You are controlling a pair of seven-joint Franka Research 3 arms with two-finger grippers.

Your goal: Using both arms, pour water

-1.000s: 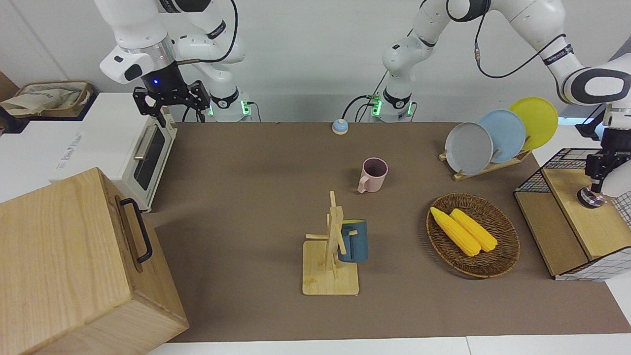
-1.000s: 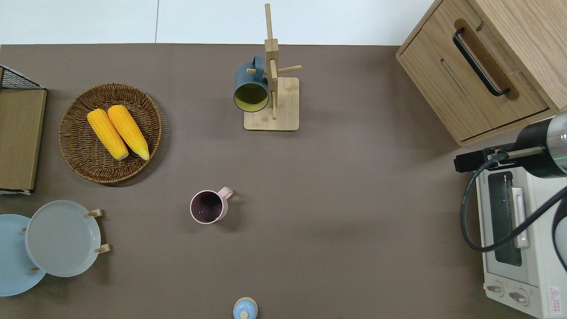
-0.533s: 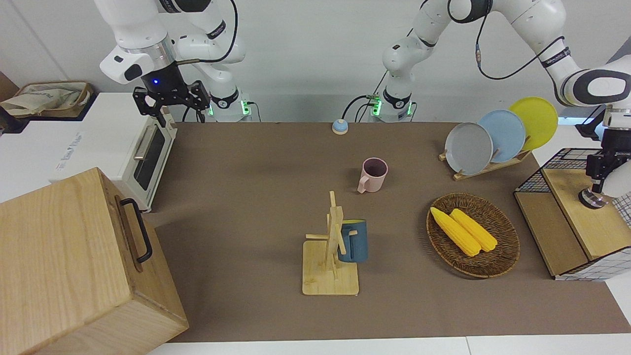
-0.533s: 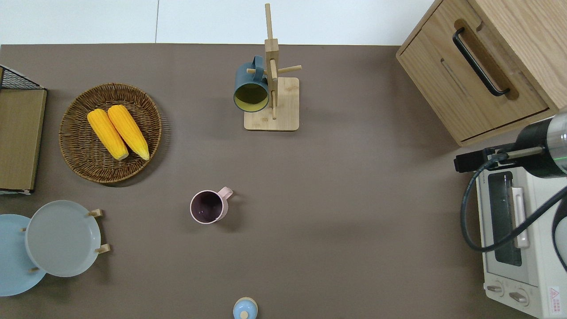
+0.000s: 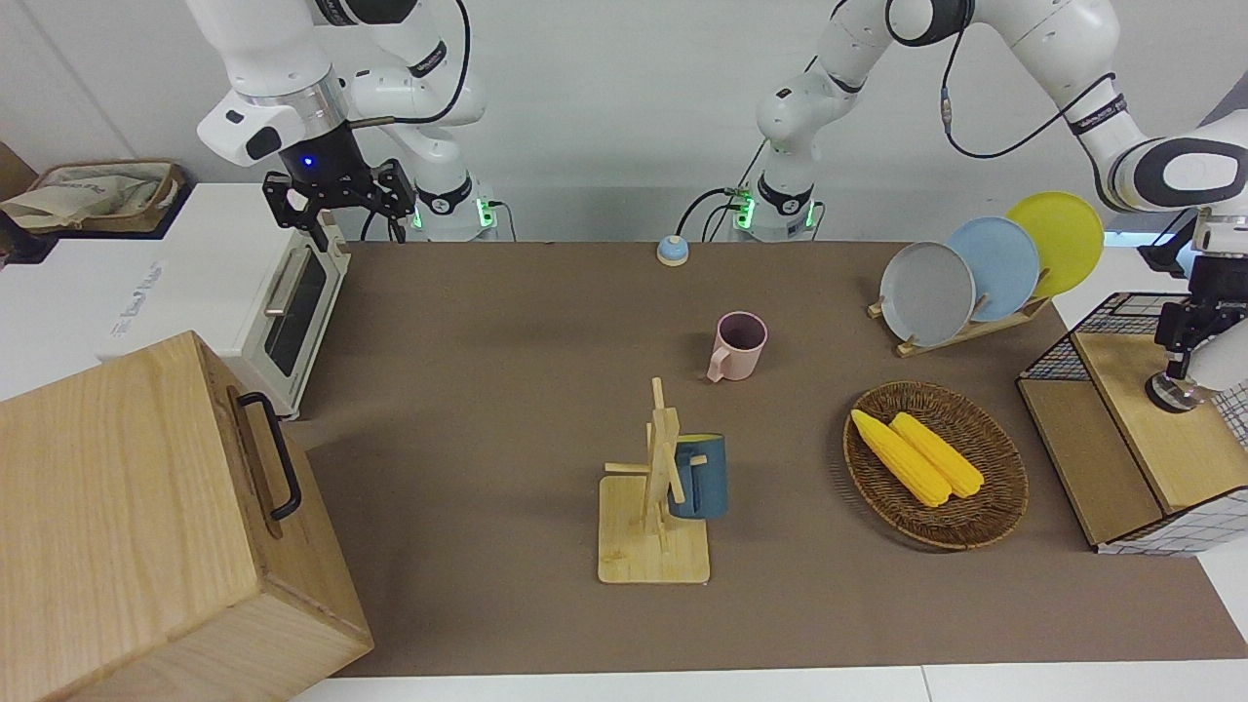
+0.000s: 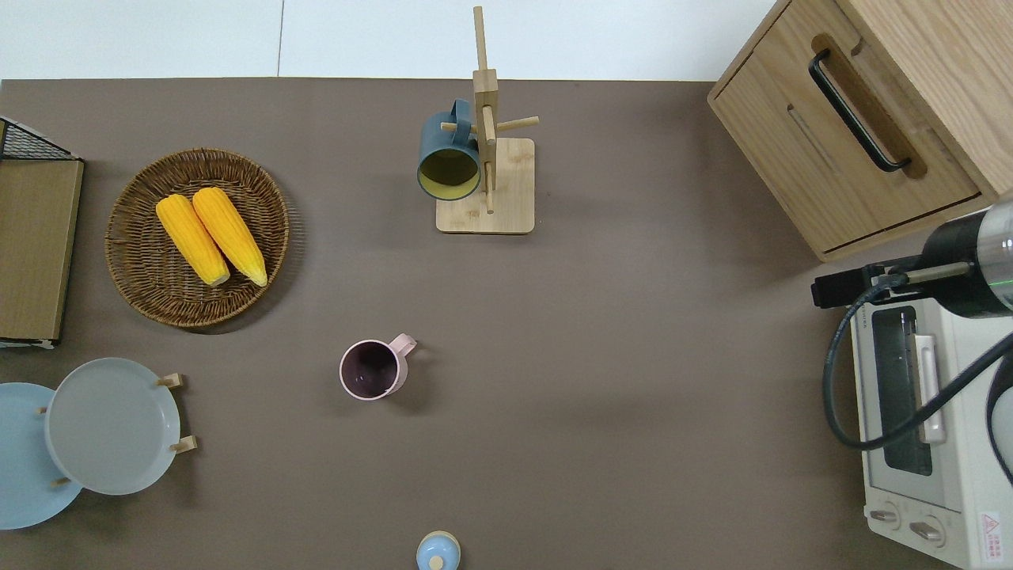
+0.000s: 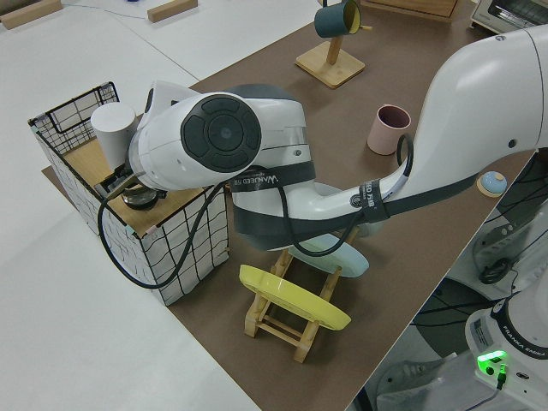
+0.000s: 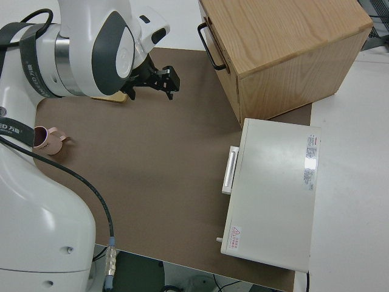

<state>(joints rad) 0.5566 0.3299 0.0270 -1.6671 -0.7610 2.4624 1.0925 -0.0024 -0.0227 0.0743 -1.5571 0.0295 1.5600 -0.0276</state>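
Two large, glossy white jointed arms with black cables rise from the robots' edge of the brown surface [image 5: 507,390], each ending in black two-fingered jaws.

The right arm [image 5: 268,58] is parked. Its gripper [image 5: 339,207] has the jaws spread wide, with nothing between them.

The left arm [image 5: 1092,68] reaches out to its own end of the surface. Its gripper [image 5: 1180,356] hangs low over the wooden top shelf of a wire-sided rack [image 5: 1092,322]. A white cylindrical container [image 7: 114,130] stands on that shelf, right by the jaws. The arm's own wrist covers them from my side camera, and I cannot tell whether they are open, shut or holding the container. My overhead camera cuts this gripper off entirely.

Counting the rest:
- Two mugs: a pink mug [image 6: 370,370] stands upright mid-surface, and a blue mug [image 6: 448,152] hangs on a wooden mug tree [image 6: 485,186] farther from the robots.
- Two yellow corn cobs [image 6: 210,235] lie side by side in one round wicker basket [image 6: 134,285].
- Three plates stand on edge in a wooden plate rack [image 5: 975,327]: a grey plate [image 5: 926,292], a blue plate [image 5: 994,265] and a yellow plate [image 5: 1058,239].
- One white toaster oven [image 6: 910,412] sits at the right arm's end, with one wooden box [image 5: 127,517] with a black handle beside it.
- One small blue knob-like object [image 5: 672,251] sits close to the arm bases. I can't make out what it is.
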